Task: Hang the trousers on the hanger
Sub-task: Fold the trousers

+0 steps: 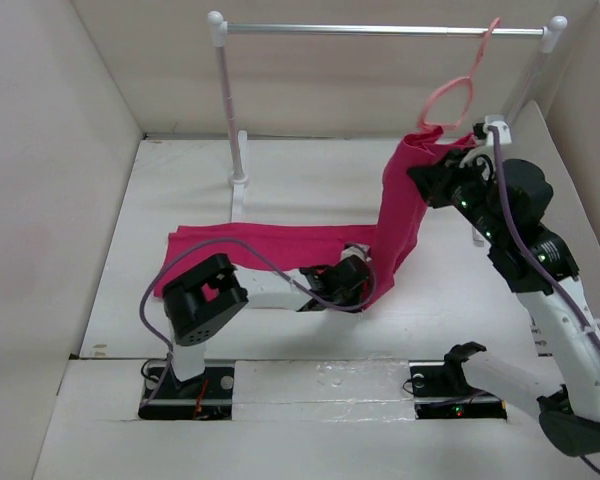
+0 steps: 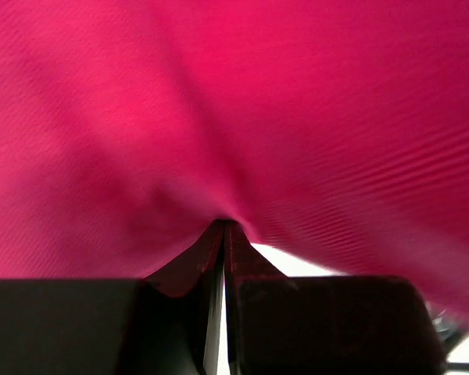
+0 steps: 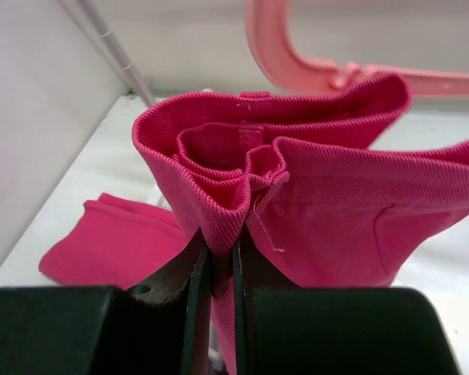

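count: 1 trousers (image 1: 280, 245), 1 hanger (image 1: 448, 97), 1 rail (image 1: 380, 30), 2 arms, all on or over 1 counter (image 1: 180, 180).

left to right, top view: the leg ends lie flat toward the left edge of the counter. the cloth runs across the middle, then rises in a steep band toward the far right corner. the hanger hangs by its hook from the right end of the rail, with its frame just above the raised end of the cloth.

left gripper (image 2: 224, 228): narrow, clamped on a fold of the trousers at mid-counter. its wrist view shows mostly magenta cloth and the two fingers nearly together. the top view hides those fingertips under the cloth.

right gripper (image 3: 221, 251): narrow, pinching the bunched waistband, held up near the far right corner. its wrist view shows layered waistband folds with stitching, and the hanger's bar close behind the top of the cloth. whether they touch, cannot tell. it also shows a leg end flat on the counter at lower left.
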Robot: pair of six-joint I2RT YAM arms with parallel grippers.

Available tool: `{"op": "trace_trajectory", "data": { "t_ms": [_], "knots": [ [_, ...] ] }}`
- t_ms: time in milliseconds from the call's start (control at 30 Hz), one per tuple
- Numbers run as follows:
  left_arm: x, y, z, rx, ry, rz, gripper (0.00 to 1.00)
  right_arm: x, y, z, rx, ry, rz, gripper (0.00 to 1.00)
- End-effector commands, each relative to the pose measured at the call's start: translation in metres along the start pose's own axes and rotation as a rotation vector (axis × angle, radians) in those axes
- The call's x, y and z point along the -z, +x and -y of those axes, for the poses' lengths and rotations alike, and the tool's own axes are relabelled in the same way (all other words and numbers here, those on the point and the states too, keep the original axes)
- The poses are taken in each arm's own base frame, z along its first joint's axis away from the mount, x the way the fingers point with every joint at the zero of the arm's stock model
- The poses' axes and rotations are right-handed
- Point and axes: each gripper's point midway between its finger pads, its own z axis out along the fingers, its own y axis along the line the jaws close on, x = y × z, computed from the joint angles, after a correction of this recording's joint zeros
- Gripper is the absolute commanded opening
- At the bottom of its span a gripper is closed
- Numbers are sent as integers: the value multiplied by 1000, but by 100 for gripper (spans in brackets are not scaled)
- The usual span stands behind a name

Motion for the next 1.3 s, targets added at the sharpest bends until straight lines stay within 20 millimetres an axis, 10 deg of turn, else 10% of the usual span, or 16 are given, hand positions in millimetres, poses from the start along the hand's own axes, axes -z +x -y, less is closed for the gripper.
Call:
{"op": "trace_trajectory", "data": {
  "t_ms": [0, 133, 333, 633, 767, 867, 1000, 1033, 1133, 1233, 1267],
  "knots": [
    [-15, 21, 35, -59, 35, -85, 0, -3, -57, -47, 52, -140, 164, 0],
    [-7, 9, 56, -73, 49, -55, 0, -21, -51, -61, 92, -156, 133, 0],
    [93, -41, -1, 34, -68, 221, 22, -50, -25, -92, 150, -278, 58, 0],
    [375, -178, -98, 402, -237, 959, 39, -88, 36, -180, 174, -515, -51, 0],
    [457, -203, -105, 473, -283, 1139, 40, -121, 131, -249, 210, -645, -205, 0],
    [481, -204, -114, 511, -327, 1197, 40, -115, 186, -310, 248, -764, -271, 0],
    [491, -195, -131, 566, -371, 1244, 41, -112, 319, -365, 358, -902, -496, 70],
    [493, -193, -133, 587, -364, 1253, 42, -101, 315, -387, 371, -984, -496, 74],
    [491, -180, -146, 622, -392, 1257, 43, -96, 347, -355, 429, -908, -627, 81],
    [462, -169, -153, 576, -438, 1202, 46, -87, 306, -339, 375, -925, -544, 82],
    [438, -165, -155, 550, -471, 1160, 47, -87, 322, -310, 374, -885, -584, 81]
  ]
}}
